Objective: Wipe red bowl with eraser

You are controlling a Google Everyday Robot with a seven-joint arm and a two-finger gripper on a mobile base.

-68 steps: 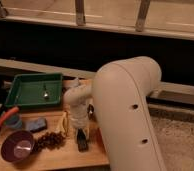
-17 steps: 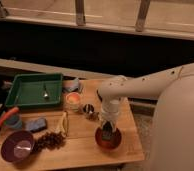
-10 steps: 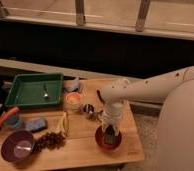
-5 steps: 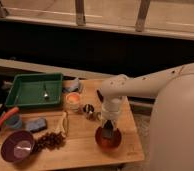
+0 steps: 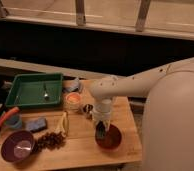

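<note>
The round orange-red bowl with a shiny inside (image 5: 112, 140) sits on the wooden worktop (image 5: 80, 152). The robot's big white arm (image 5: 140, 87) reaches over from the right of the red bowl and bends down on top of it. The end effector (image 5: 101, 131) points straight down at the left part of the red bowl, just inside its rim. Its two fingers are squeezed together on a small flat black eraser (image 5: 100, 135). The eraser hangs above the red bowl and does not touch it. Just to the left of the red bowl lie a thin yellow thing (image 5: 64, 124) and a pile of small dark brown bits (image 5: 51, 141). Far to the left of the red bowl stands a bigger purple bowl (image 5: 17, 146). Behind the red bowl and a little to the left is a small cup filled with orange (image 5: 73, 101). Farther back and to the left of the red bowl is a green plastic tray (image 5: 25, 97) with a small pale thing (image 5: 45, 91) in it. A blue-grey pad (image 5: 36, 124) lies well to the left of the red bowl, past the thin yellow thing.
</note>
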